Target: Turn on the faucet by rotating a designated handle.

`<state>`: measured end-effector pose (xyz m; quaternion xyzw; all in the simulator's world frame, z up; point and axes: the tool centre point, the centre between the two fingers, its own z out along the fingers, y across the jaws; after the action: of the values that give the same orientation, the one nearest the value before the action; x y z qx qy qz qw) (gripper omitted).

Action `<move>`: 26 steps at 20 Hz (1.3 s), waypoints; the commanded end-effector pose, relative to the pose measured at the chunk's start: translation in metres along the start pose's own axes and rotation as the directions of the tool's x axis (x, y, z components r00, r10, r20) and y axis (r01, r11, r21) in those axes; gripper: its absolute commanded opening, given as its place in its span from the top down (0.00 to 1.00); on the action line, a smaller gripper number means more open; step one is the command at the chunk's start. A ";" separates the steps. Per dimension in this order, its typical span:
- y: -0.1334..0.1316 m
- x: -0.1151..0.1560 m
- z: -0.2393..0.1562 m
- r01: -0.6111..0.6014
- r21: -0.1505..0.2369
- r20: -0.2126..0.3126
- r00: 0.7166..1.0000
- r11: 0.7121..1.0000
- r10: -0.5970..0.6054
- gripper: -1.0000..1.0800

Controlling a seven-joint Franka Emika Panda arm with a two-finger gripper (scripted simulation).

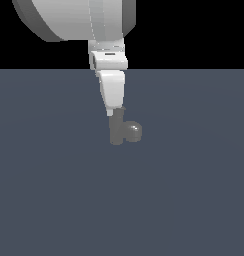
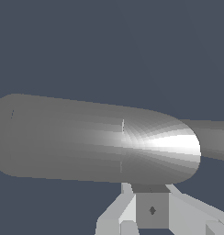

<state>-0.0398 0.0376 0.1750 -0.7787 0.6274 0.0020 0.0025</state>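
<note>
The small grey faucet (image 1: 117, 131) stands upright on the floor, its short rounded spout stub (image 1: 134, 131) pointing to the exterior view's right. My gripper (image 1: 117, 111) comes down from above and sits right at the faucet's top, covering it. The handle does not show in the exterior view. In the wrist view a thick grey rounded part of the faucet (image 2: 86, 137) lies just beyond my gripper (image 2: 152, 209), and a slimmer grey part (image 2: 215, 138) runs on behind it; I cannot tell which is the handle. The fingers show no gap and hold nothing.
The faucet stands alone on a flat blue-grey floor (image 1: 54, 200). The arm's large white links (image 1: 79, 17) hang over the far side of the scene.
</note>
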 end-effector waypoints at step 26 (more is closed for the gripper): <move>-0.022 0.087 0.001 -0.030 0.000 -0.002 1.000 1.000 0.030 1.00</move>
<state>-0.0036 -0.0238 0.1751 -0.7772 0.6292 0.0041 0.0030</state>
